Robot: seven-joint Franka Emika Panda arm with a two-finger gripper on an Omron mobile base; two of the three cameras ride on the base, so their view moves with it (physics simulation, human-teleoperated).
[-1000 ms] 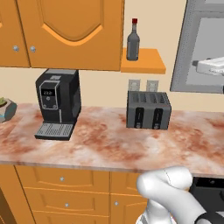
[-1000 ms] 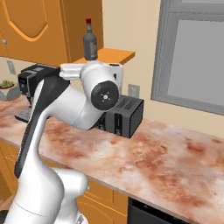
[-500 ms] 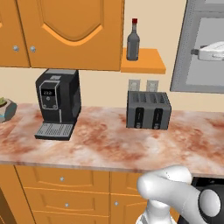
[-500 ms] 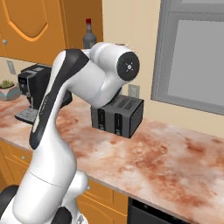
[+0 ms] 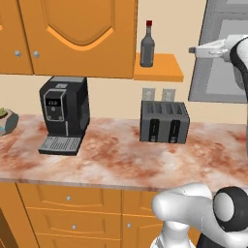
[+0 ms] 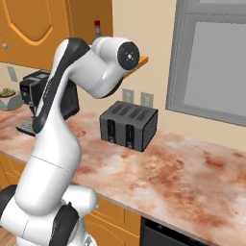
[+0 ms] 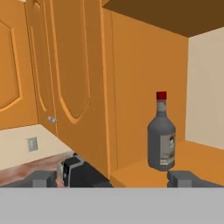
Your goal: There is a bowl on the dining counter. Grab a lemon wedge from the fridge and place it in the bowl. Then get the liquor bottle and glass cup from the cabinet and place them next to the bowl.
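Observation:
The liquor bottle (image 5: 147, 46) is grey with a red cap and stands upright on an open orange shelf (image 5: 162, 71) beside the cabinet (image 5: 72, 34), whose doors are shut. My gripper (image 5: 194, 50) hangs at shelf height to the bottle's right, pointing toward it and still apart from it. In the hand view the liquor bottle (image 7: 162, 138) stands ahead, right of centre, and my gripper (image 7: 113, 179) is open with nothing between its fingertips (image 7: 43, 178). In the right base view the bottle's cap (image 6: 97, 24) peeks over my arm. The bowl, lemon wedge, glass cup and fridge are out of view.
On the marbled counter (image 5: 111, 160) stand a black coffee machine (image 5: 63, 114), a dark toaster (image 5: 163, 122) under the shelf and a small potted plant (image 5: 6, 118) at the far left. A grey framed panel (image 5: 218, 77) fills the wall behind my hand.
My arm has swung upward, and the hand has risen and moved left toward the shelf with the bottle. The jaws stayed open.

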